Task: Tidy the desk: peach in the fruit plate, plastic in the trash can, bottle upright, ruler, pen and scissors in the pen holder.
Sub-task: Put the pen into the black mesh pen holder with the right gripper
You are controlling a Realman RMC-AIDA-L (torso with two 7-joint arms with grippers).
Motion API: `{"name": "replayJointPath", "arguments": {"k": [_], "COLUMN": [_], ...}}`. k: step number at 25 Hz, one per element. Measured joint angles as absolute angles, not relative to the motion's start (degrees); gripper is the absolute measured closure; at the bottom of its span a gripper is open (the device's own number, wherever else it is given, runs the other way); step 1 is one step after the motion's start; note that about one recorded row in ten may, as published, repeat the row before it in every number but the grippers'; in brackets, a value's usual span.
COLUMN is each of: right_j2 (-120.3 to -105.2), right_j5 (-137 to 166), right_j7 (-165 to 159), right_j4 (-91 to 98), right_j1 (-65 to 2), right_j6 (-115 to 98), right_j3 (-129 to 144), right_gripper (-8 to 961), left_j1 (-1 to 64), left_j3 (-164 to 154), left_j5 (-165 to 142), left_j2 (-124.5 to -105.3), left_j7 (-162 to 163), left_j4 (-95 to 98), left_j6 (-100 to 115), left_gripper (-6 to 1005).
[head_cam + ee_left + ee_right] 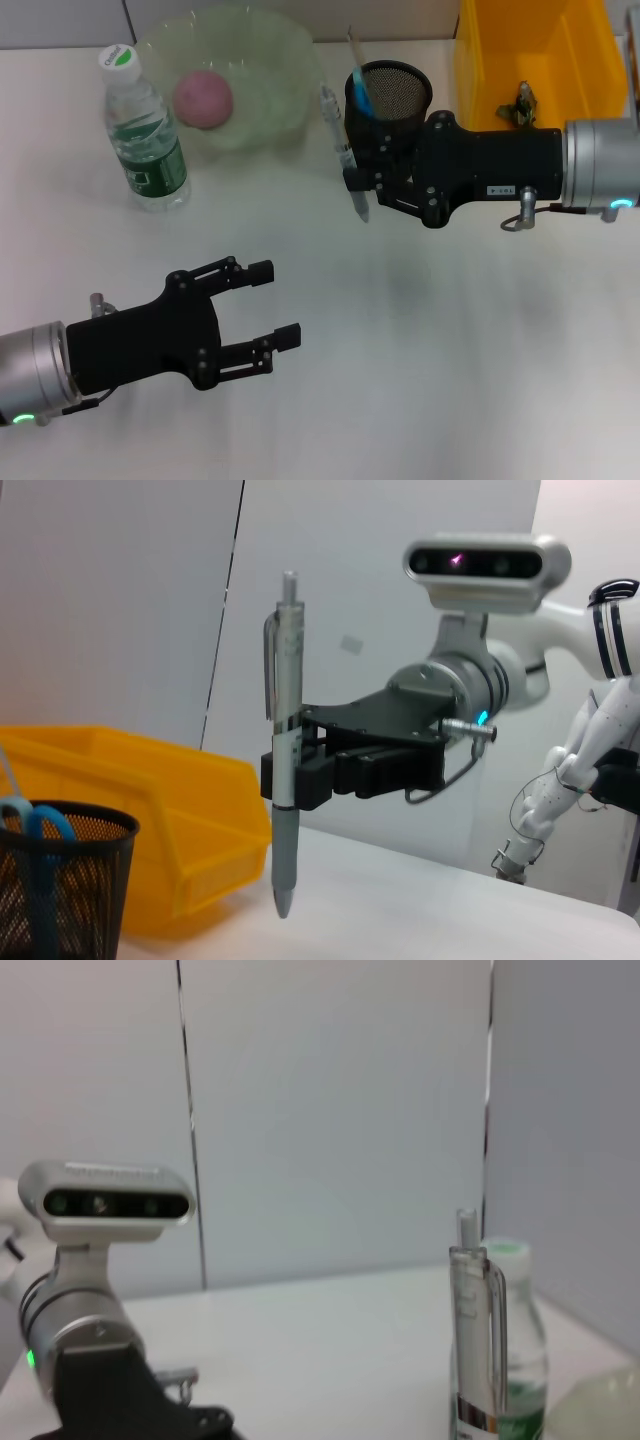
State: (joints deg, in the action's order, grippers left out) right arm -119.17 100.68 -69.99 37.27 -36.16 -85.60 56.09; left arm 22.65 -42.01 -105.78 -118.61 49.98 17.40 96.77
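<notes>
Black right gripper [358,172] clamps pen [340,150] upright in the air, beside mesh pen holder [395,95] holding scissors [362,92]. Left gripper [272,305] hovers released over desk [450,350]. Peach [204,98] sits in fruit plate [270,60].

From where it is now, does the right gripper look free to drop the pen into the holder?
Probably yes: the right gripper holds the pen upright beside the pen holder, whose open mouth shows room.

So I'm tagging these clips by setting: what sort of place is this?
Probably a robot test bench staged as an office desk: a plain white tabletop, a black mesh pen holder, a yellow plastic bin, and bare panel walls behind.
</notes>
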Motion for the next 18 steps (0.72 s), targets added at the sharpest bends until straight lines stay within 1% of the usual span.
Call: {"name": "replayJointPath", "arguments": {"k": [10, 18], "right_j2": [-119.39, -119.52], "right_j5": [90.27, 86.60], "right_j7": [-45.66, -26.14], "right_j4": [31.04, 26.22], "right_j1": [-32.21, -31.50], "right_j6": [-86.16, -85.12], "right_j3": [55.84, 55.80], "right_gripper": [823, 823], "left_j1": [23.30, 23.56], "left_j3": [-42.31, -42.01], "left_j5": [-105.52, -105.46], "left_j2": [-118.57, -118.47], "left_j7": [50.26, 50.40], "left_j4": [17.22, 17.23], "left_j6": [97.34, 97.74], "left_gripper": [217, 217]}}
